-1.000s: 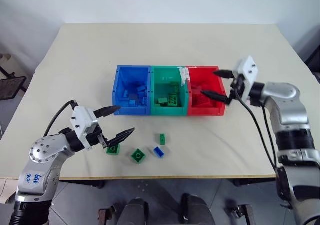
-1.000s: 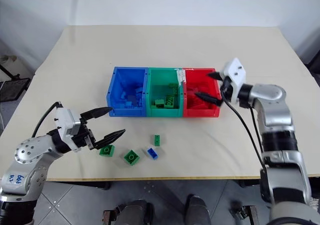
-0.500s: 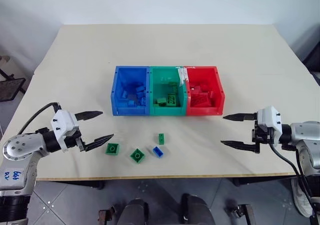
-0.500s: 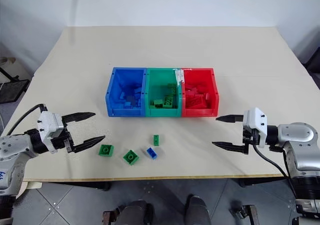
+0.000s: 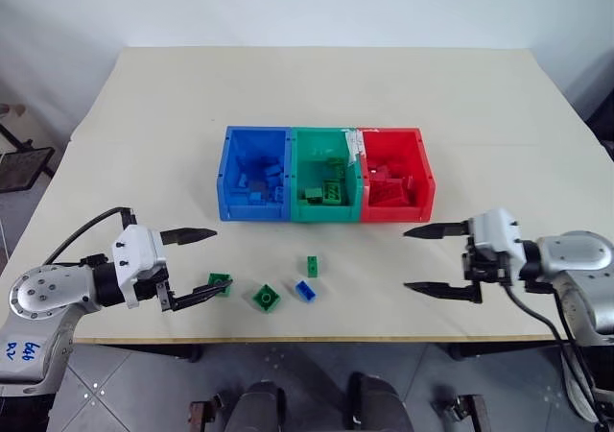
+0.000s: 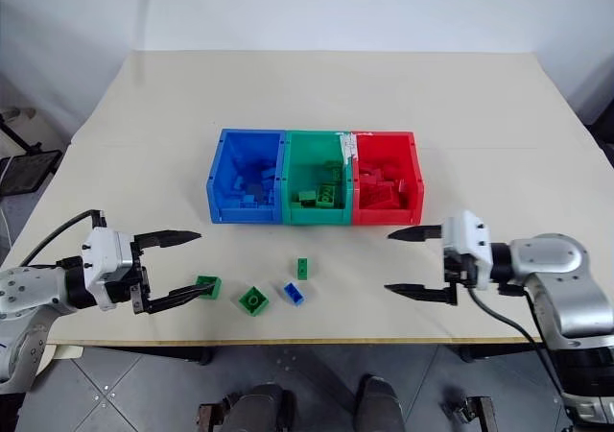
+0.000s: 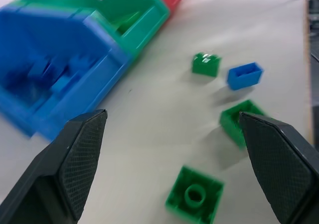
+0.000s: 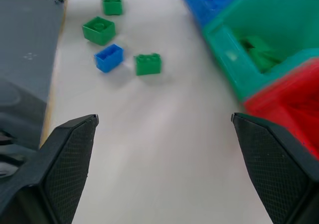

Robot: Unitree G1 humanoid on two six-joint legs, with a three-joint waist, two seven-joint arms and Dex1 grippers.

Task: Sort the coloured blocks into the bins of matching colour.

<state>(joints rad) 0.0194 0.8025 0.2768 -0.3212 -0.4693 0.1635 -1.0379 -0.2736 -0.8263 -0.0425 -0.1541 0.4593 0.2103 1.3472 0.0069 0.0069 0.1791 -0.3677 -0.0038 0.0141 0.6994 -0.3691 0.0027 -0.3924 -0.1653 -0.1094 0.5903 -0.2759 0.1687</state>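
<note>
Green block (image 5: pixel 219 284) lies just beside the left gripper's (image 5: pixel 197 264) parted jaws.

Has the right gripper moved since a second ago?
Yes. The right gripper, open and empty, has pulled back from over the red bin toward the table's near edge.

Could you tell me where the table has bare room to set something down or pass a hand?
Free: the wide stretch behind the bins up to the far edge, both side margins, and the front patch between the narrow green block and the right gripper. Crowded: the front left, where four loose blocks lie by the left gripper.
</note>
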